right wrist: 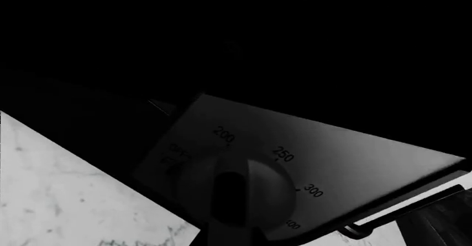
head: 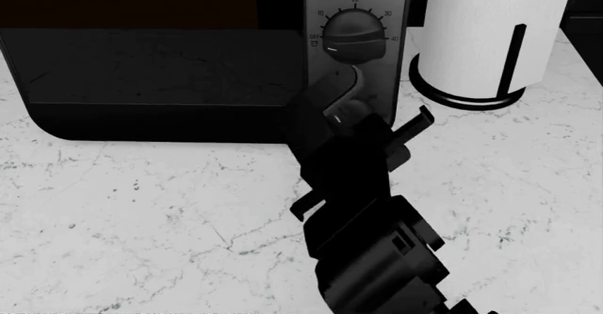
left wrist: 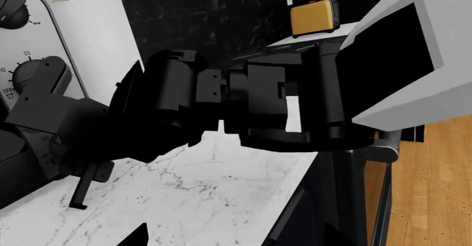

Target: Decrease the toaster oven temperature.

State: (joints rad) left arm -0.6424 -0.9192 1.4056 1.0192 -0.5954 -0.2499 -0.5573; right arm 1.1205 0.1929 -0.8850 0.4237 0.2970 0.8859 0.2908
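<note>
The toaster oven [head: 151, 67] was black with a silver-grey panel [head: 400, 17]; its temperature knob [right wrist: 236, 193] was dark, ringed by black numerals, and the timer knob [head: 355, 35] black with a white line. The desk [head: 141, 222] was white marble with grey veins. The paper-towel roll [head: 481, 25] was white on a black stand [head: 513, 53]. A case [left wrist: 313, 16] was orange-yellow, the floor [left wrist: 435, 185] orange wood

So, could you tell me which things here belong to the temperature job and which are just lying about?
Job: oven, temperature knob.
Lying about: timer knob, paper towels, yellow box.
</note>
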